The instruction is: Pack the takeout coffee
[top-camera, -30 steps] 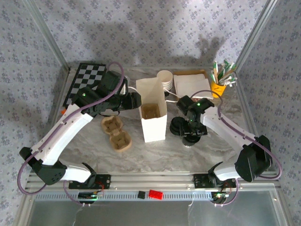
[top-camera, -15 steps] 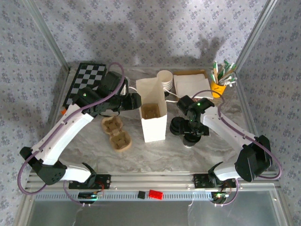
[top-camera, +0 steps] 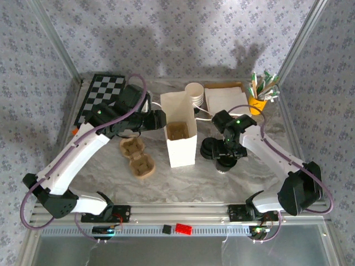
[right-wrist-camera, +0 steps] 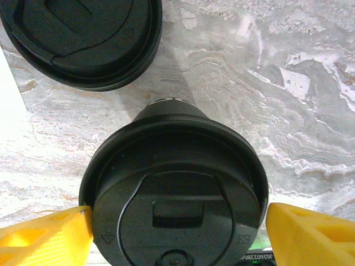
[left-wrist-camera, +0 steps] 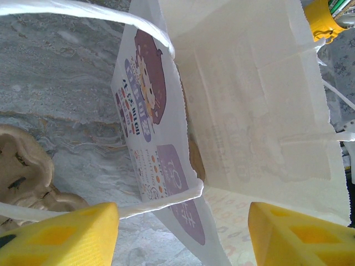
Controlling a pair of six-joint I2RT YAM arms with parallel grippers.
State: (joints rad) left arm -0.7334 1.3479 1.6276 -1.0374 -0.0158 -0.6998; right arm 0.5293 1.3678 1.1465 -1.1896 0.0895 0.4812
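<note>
The takeout coffee (right-wrist-camera: 175,183) stands on the gray tabletop (top-camera: 183,185), to the right of the white paper bag (top-camera: 182,149). It has a round black lid on top. It is not in the bag.

The right pincer (right-wrist-camera: 176,221) hangs right over the cup. Its two yellow fingers (right-wrist-camera: 44,238) are spread wide, one on each side of the lid, right at its rim. I cannot tell if they squeeze the cup or just sit beside it. A stack of black lids (right-wrist-camera: 83,39) sits just beside the cup, between it and the bag.

The bag stands upright in the middle of the tabletop with its top open. Something brown lies at the bottom inside. The bag has little purple pictures on one side.

The left pincer (left-wrist-camera: 180,238) is at the left side of the bag's open top. Its yellow fingers are spread apart, and the bag's edge and a thin white handle strip (left-wrist-camera: 158,200) lie between them. They pinch nothing.

One brown two-cup tray lies to the left of the bag. Behind the bag are a stack of white cups (top-camera: 194,93), a checkered board (top-camera: 102,97), a pile of white napkins (top-camera: 224,100) and a yellow cup of packets (top-camera: 258,103).
</note>
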